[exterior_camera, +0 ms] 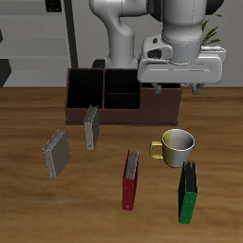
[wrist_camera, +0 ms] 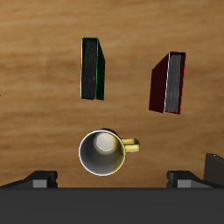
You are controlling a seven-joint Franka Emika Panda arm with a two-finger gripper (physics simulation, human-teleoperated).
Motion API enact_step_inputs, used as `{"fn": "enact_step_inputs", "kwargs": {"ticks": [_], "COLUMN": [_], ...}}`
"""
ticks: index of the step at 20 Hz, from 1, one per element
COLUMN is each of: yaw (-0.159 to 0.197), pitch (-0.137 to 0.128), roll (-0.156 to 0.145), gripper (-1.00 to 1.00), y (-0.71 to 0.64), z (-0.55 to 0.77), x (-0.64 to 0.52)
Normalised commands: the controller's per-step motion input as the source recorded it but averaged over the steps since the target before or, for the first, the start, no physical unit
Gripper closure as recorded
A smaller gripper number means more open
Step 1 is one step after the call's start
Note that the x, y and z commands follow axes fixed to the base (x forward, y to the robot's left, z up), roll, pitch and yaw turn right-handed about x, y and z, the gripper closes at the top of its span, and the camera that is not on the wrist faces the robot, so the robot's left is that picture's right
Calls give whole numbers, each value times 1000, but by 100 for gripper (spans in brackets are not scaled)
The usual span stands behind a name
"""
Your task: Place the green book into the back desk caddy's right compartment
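**Wide-spread fingers hang high over the mug; the green book is untouched**

The two black fingers (wrist_camera: 112, 179) stand apart and hold nothing, well above the wooden tabletop (wrist_camera: 35, 114). Straight beneath the gap between them sits the round cream mug with a yellow handle (wrist_camera: 102, 152), and it looks empty. The thin bright green hardcover book with a black spine edge (wrist_camera: 93, 67) stands on its edge beyond the mug, away from the fingers, with the thin dark red hardcover book (wrist_camera: 168, 83) standing near it and apart from it.

Risks, as I judge them: a straight descent from here meets the mug, not the book, so the fingers need to shift past the mug first. The green book is narrow and upright; a finger landing on its top edge instead of straddling it could tip it flat, which makes a pinch much harder. A sloppy sideways approach could also knock the mug against the book.

The long low dark reddish-brown wooden desk caddy (exterior_camera: 114, 95) sits farther back, partly hidden behind the arm. Its visible open-top sections look empty. The right compartment (exterior_camera: 83, 91) is mostly hidden behind the gripper. Two grey books (exterior_camera: 58, 152) stand in front of the caddy; the nearer one could be clipped during the carry.
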Motion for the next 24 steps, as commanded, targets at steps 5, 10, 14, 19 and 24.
{"fn": "enact_step_inputs", "kwargs": {"ticks": [5,10,14,19,24], "yaw": [15,-8,-8,-1,7], "pitch": [-19,-23,1,6,-19], "roll": [-12,-28,-26,1,12], "gripper": [-100,-100,-100,-100,-100], "y": [189,7,-102,-68,49], "z": [5,56,-57,-224,-145], "x": [277,334,297,363,298]}}
